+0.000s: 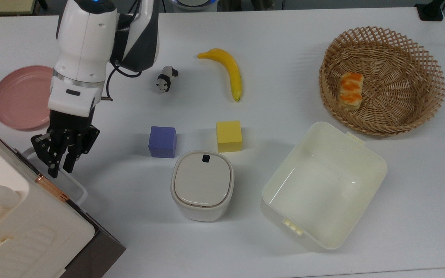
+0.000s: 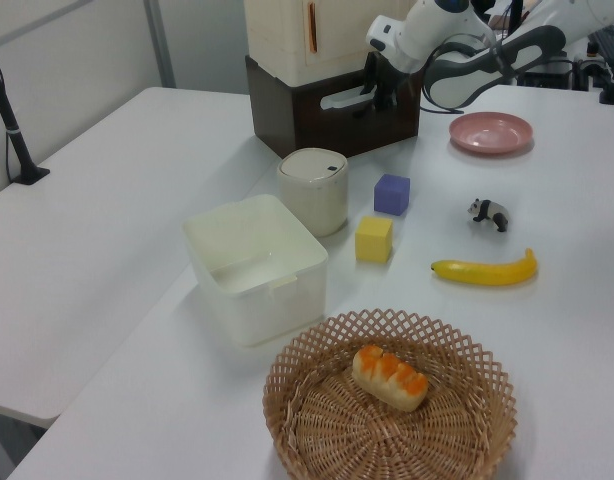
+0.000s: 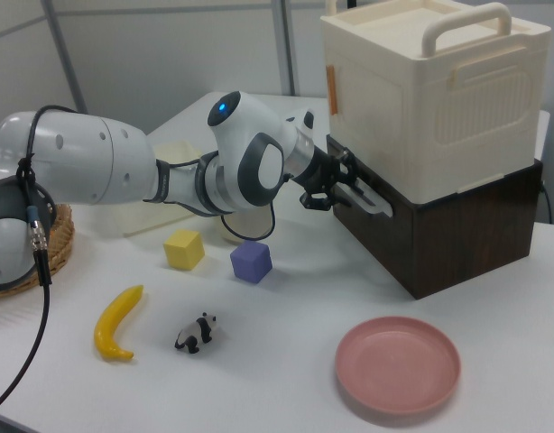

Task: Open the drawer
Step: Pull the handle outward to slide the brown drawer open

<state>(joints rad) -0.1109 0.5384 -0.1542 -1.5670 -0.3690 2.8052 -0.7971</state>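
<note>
Two tool (image 1: 61, 168) fingers nearly closed around white handle (image 1: 76, 187) of unopened drawer (image 3: 439, 236); bare table (image 1: 129, 239) beside.

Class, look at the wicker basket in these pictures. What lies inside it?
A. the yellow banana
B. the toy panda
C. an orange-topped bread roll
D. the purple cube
C: the orange-topped bread roll lies in the wicker basket, apart from the other items on the table.

bread (image 1: 350, 91) in basket (image 1: 419, 50) | end effector (image 1: 61, 166) seemingly at handle (image 1: 76, 185)
</note>
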